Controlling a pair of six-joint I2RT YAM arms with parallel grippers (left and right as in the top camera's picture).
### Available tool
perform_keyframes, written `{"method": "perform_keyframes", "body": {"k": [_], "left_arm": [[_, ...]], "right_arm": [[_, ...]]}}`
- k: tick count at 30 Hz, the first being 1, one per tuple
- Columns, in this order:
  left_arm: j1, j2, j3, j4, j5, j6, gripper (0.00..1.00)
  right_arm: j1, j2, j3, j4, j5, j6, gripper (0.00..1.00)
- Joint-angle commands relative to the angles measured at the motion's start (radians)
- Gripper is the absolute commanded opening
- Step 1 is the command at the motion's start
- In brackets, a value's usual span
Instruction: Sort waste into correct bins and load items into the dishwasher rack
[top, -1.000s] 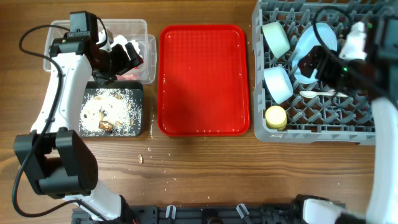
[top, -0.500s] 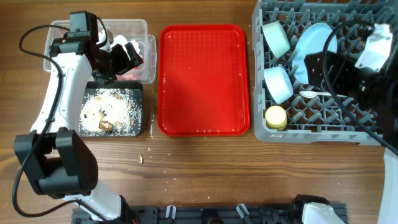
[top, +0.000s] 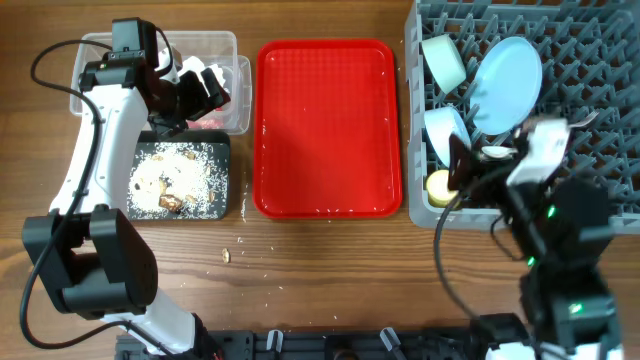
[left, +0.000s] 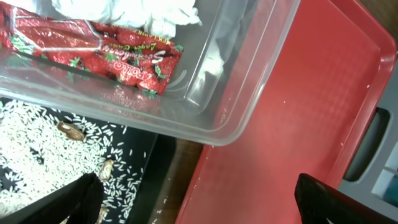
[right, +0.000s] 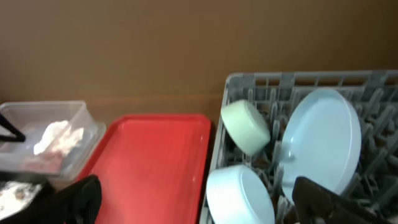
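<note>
My left gripper (top: 205, 88) (left: 199, 208) is open and empty above the clear tub's (top: 100, 45) near corner. The tub holds the crumpled wrapper with red print (left: 93, 50). The black tray (top: 226, 196) carries rice and brown scraps (top: 175, 175). The grey rack (top: 590, 60) holds the pale blue plate (top: 507, 70) on edge, the pale green bowl (top: 443, 58), the pale blue bowl (top: 443, 130), the yellow cup (top: 438, 185) and a white spoon (top: 497, 152). My right gripper (top: 470, 168) (right: 199, 208) is open and empty at the rack's front left.
The flat red serving tray (top: 328, 125) lies between the bins and the rack, with a few rice grains on it. A few scraps (top: 226, 255) lie on the wooden table in front of the black tray.
My right arm has drawn back from over the rack's right side towards the front edge, empty, uncovering the plate. My left arm has not moved.
</note>
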Motion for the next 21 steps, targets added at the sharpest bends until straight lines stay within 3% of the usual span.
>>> {"method": "perform_keyframes", "body": {"k": [1, 13, 21], "left_arm": [[0.005, -0.003, 0.004, 0.000, -0.003, 0.002, 1.00], [0.005, -0.004, 0.004, 0.000, -0.003, 0.002, 1.00], [0.005, -0.003, 0.004, 0.000, -0.003, 0.002, 1.00]], "right_arm": [[0.004, -0.135, -0.237, 0.136, 0.019, -0.017, 1.00], [0.013, -0.576, -0.703, 0.435, 0.008, -0.017, 1.00], [0.032, -0.634, -0.700, 0.338, 0.005, -0.016, 1.00]]}}
